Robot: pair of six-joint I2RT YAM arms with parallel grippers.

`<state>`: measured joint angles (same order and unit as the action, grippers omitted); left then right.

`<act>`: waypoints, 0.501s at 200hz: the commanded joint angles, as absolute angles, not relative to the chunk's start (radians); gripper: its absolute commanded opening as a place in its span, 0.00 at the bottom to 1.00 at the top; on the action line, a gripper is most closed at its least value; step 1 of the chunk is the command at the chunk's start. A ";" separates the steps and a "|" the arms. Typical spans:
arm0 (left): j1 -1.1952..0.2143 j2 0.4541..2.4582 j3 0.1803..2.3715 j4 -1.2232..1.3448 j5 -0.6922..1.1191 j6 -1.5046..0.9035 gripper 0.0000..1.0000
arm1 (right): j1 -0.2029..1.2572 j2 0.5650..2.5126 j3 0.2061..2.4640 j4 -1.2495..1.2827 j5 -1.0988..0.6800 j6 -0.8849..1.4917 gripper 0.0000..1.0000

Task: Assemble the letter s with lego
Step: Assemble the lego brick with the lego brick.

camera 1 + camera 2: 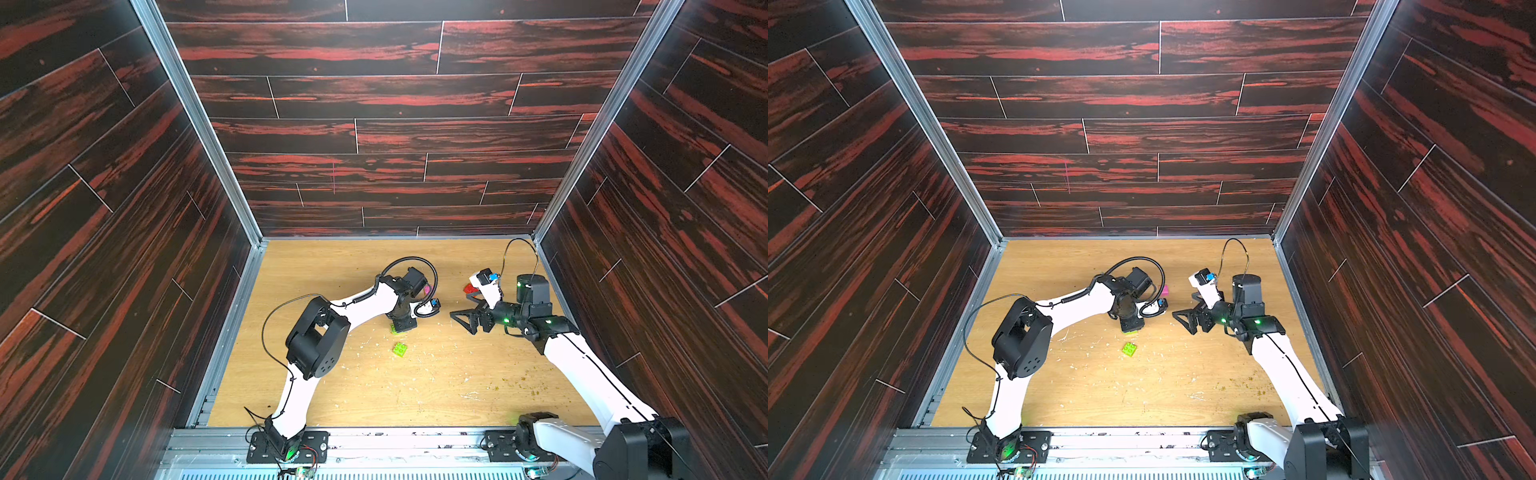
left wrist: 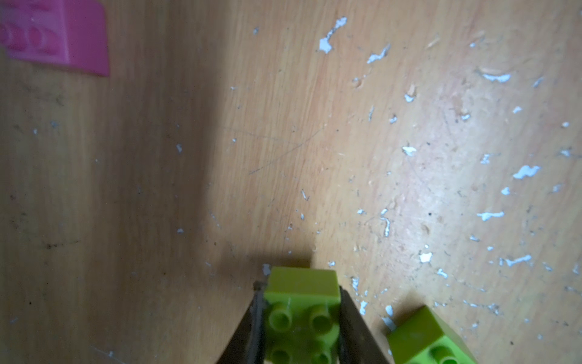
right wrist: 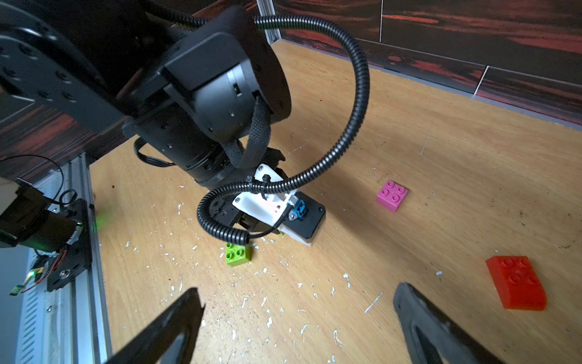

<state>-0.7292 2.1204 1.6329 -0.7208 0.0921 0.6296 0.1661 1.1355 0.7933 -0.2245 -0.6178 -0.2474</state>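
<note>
My left gripper (image 2: 301, 302) points down at mid-table and is shut on a lime green lego brick (image 2: 302, 285), studs facing the camera, low over the wood. A second green brick (image 1: 400, 349) (image 2: 428, 334) lies loose just beside it, toward the front. The pink brick (image 3: 391, 195) (image 1: 426, 288) sits behind the left wrist. The red brick (image 3: 516, 282) (image 1: 469, 288) lies further right. My right gripper (image 1: 463, 322) (image 3: 299, 302) hovers open and empty, facing the left gripper (image 1: 402, 326). The letter s is out of view; the bricks I see lie apart.
The wooden table (image 1: 415, 395) is scuffed with white flecks. Dark panel walls close in the back and both sides (image 1: 374, 124). A metal rail (image 1: 374, 440) with both arm bases runs along the front. The left arm's cable loop (image 3: 352, 126) hangs near the right gripper.
</note>
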 commanded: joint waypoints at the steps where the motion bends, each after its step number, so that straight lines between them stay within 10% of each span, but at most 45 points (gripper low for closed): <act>1: -0.734 2.132 1.617 -0.826 0.147 0.742 0.21 | 0.162 1.109 0.792 -0.237 -0.638 -0.252 0.99; 100: -0.723 2.089 1.626 -0.858 0.191 0.895 0.29 | 0.162 1.089 0.782 -0.229 -0.634 -0.250 0.98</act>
